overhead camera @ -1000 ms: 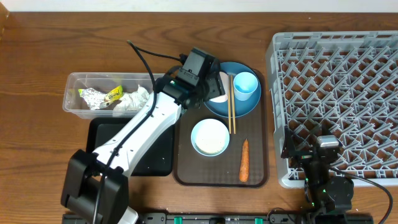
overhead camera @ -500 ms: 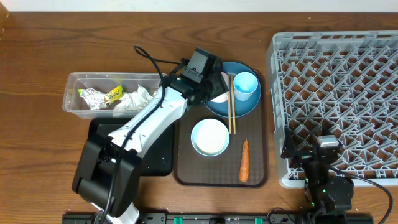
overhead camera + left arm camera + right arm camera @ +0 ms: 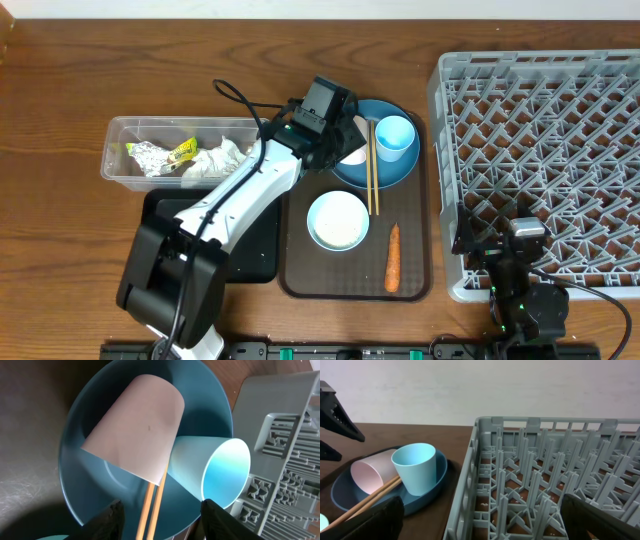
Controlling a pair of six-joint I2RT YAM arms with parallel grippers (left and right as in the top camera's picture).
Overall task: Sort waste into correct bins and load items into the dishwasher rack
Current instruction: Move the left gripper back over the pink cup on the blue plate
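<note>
Your left gripper (image 3: pixel 161 511) is hovering, jaws apart and empty, before the tipped pink cup (image 3: pixel 135 425). Your right gripper (image 3: pixel 482 519) is idling open, farther off.

The rack (image 3: pixel 540 150) stands right, the tub (image 3: pixel 118 135) left. Between them, the plate (image 3: pixel 395 173) lies farther than the bowl (image 3: pixel 338 220) and carrot (image 3: pixel 393 258).

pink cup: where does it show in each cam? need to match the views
Overhead: pink cup sits upper centre, on the left side of the blue plate, only partly visible.
Left wrist: pink cup is upper centre, large in frame, lying on its side.
Right wrist: pink cup is lower left, on its side.
Shared landmark: the light blue cup, right beside it in all three views.
</note>
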